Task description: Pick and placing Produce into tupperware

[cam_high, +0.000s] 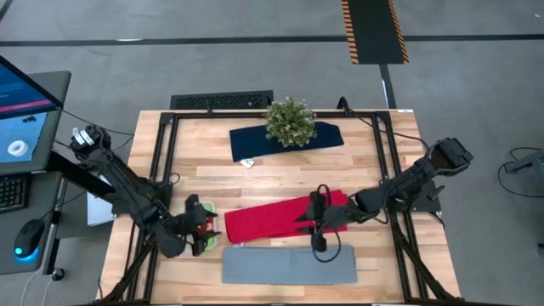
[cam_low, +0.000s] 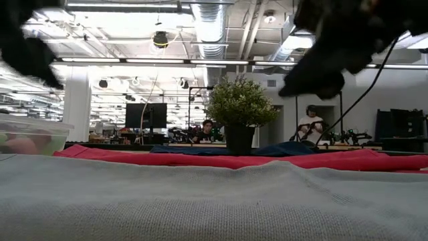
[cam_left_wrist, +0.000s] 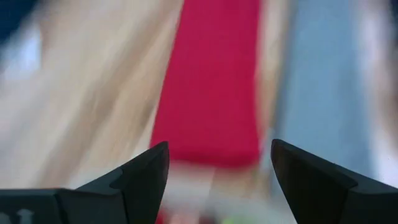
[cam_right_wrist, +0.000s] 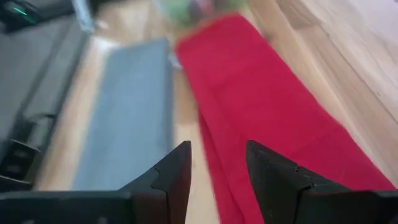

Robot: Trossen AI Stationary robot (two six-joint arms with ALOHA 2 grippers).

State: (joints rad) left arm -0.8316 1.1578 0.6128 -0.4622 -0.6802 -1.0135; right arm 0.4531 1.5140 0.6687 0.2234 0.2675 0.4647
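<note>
The clear tupperware (cam_high: 209, 240) stands on the wooden table just left of a red cloth (cam_high: 272, 219); in the low view the tupperware (cam_low: 40, 127) shows at the far left. Red and green produce (cam_high: 205, 228) lies inside it, pinkish and green produce (cam_low: 19, 143) through its wall. My left gripper (cam_high: 194, 223) hovers over the tupperware, open (cam_left_wrist: 221, 152), nothing between its fingers. My right gripper (cam_high: 316, 228) hangs above the red cloth's right part, open (cam_right_wrist: 217, 152) and empty, pointing toward the tupperware (cam_right_wrist: 193, 9).
A flat grey mat (cam_high: 289, 265) lies along the near edge, below the red cloth. At the back a bushy potted plant (cam_high: 291, 121) stands on a dark blue cloth (cam_high: 255, 142). A small white scrap (cam_high: 247, 162) lies on the bare wood between the cloths.
</note>
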